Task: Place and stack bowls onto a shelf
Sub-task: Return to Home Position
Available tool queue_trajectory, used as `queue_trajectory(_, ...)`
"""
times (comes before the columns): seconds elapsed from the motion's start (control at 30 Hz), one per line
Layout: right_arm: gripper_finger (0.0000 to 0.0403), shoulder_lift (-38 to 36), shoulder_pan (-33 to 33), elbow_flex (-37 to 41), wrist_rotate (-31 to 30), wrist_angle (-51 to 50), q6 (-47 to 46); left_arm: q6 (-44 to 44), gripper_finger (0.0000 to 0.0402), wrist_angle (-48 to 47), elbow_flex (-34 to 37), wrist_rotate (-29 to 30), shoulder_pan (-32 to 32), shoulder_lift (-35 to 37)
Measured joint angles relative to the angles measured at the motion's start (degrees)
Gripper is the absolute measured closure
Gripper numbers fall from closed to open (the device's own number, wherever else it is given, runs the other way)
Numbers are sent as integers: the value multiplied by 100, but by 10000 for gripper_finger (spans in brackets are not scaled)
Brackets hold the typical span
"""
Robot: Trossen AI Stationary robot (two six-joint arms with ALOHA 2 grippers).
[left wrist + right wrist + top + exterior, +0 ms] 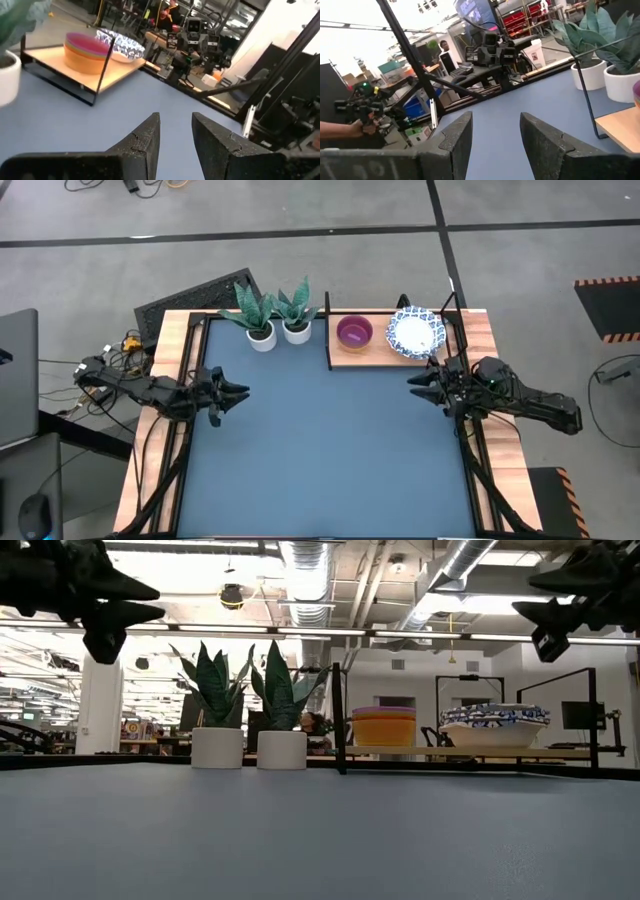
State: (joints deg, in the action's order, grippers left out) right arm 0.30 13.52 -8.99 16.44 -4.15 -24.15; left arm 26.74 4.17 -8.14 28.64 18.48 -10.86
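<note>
Your left arm reaches in from the desk's (330, 450) left edge, held level. The left end effector (238, 393) hangs raised above the blue surface and points toward the middle, with its fingers a narrow gap apart. Your right arm mirrors it from the right edge. The right end effector (414, 387) is also raised and points inward, its fingers parted a little wider, and it sits just in front of the shelf (380, 358). Neither one touches anything. The shelf stands at the far right of the desk. On its left half the plain bowls (383, 727) are nested in one stack, with the purple bowl (354, 332) on top and the yellow one at the bottom. Just to their right the patterned bowls (416, 332) form a second stack. The two plant pots (261, 337) stand on the desk just left of the shelf.
</note>
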Motion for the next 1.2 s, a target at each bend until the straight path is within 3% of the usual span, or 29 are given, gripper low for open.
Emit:
queue_trajectory(0.13, 213, 1, 0, 0, 19, -12, 304, 57, 303, 49, 0, -27, -2, 7)
queue_trajectory(0.5, 213, 1, 0, -4, 16, 117, 1525, -1433, 303, 551, 0, -1153, 0, 658)
queue_trajectory(0.73, 213, 1, 0, -4, 16, 107, 1567, -1602, 303, -352, 2, -529, -4, 1076)
queue_trajectory(1.03, 213, -1, 0, -4, 12, 113, 1921, -1061, 303, 214, 753, -786, -3, 1075)
queue_trajectory(1.2, 213, 1, 0, -4, 10, 151, 1955, -948, 303, 236, 748, -859, -9, 1080)
